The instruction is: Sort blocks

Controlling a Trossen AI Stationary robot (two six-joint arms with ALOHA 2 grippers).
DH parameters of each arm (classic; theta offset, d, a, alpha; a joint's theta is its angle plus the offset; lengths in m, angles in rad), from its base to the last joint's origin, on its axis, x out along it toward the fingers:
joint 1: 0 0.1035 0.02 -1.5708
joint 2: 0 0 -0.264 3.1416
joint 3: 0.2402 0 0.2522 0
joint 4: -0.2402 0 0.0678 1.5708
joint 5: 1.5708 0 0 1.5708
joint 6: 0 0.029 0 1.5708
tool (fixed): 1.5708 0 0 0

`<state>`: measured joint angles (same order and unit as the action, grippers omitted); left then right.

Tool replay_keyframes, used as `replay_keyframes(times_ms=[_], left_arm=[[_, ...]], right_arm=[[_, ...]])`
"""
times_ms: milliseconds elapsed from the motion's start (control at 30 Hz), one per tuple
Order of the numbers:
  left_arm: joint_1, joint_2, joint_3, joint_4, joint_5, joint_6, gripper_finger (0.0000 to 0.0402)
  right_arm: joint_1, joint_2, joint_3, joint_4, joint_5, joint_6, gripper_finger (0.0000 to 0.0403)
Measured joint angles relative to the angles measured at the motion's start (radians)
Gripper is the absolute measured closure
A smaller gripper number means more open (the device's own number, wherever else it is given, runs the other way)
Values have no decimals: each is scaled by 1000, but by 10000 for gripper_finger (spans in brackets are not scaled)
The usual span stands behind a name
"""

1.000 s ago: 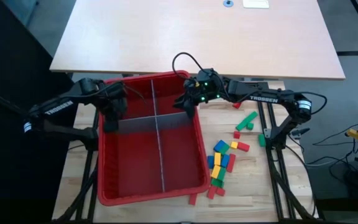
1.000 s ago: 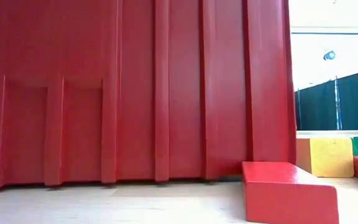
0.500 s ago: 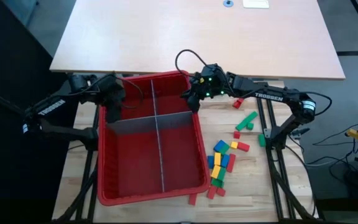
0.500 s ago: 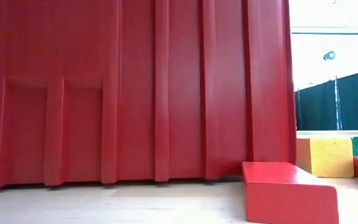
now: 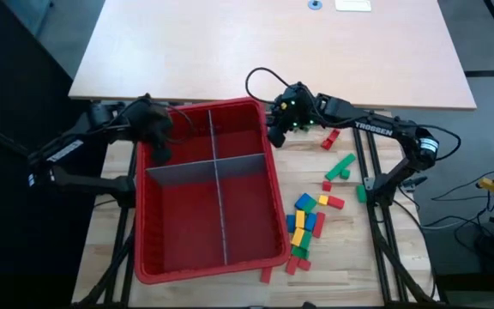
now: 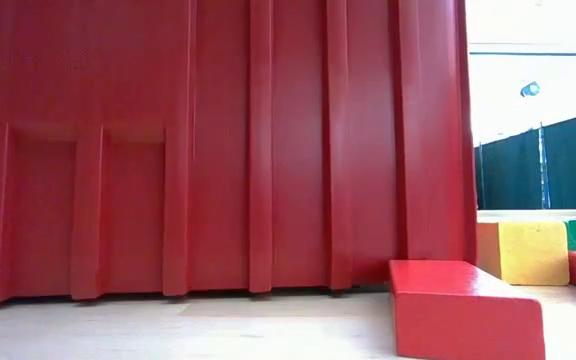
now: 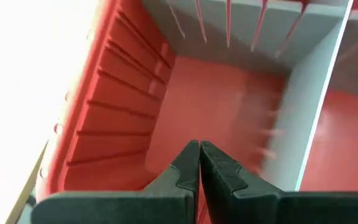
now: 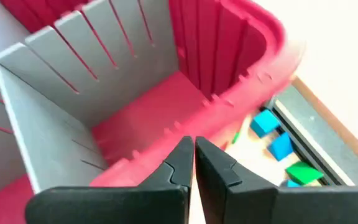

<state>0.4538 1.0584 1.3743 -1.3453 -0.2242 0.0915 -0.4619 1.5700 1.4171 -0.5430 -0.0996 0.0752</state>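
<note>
Your right gripper [image 5: 274, 136] has pulled back over the last second from inside the red bin's [image 5: 144, 257] far right compartment to its far right corner rim, fingers pressed together with nothing between them. Your left gripper [image 5: 159, 144] has likewise drawn toward the bin's far left corner, its fingers [image 7: 188, 163] also closed and empty. Neither carries a block, and the grey dividers [image 5: 217, 184] fence off four compartments that look bare. The blocks [image 5: 305, 225] all lie on the table along the bin's right side, with a few strays nearer the far edge and one red block [image 6: 463, 305] close by the bin's near wall. So sorting has barely begun; your right gripper looks best placed to reach them next
</note>
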Motion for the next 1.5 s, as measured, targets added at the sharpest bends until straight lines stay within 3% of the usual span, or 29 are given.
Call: replay_keyframes(times_ms=[533,1200,1500], left_arm=[[0,-51,0,82,33,-85,402],[0,8,0,178,33,-83,402],[0,8,0,195,33,-83,402]], right_arm=[[-35,3,-146,55,-115,-1,403],[68,53,-171,222,-263,54,403],[115,63,-165,280,-281,90,403]])
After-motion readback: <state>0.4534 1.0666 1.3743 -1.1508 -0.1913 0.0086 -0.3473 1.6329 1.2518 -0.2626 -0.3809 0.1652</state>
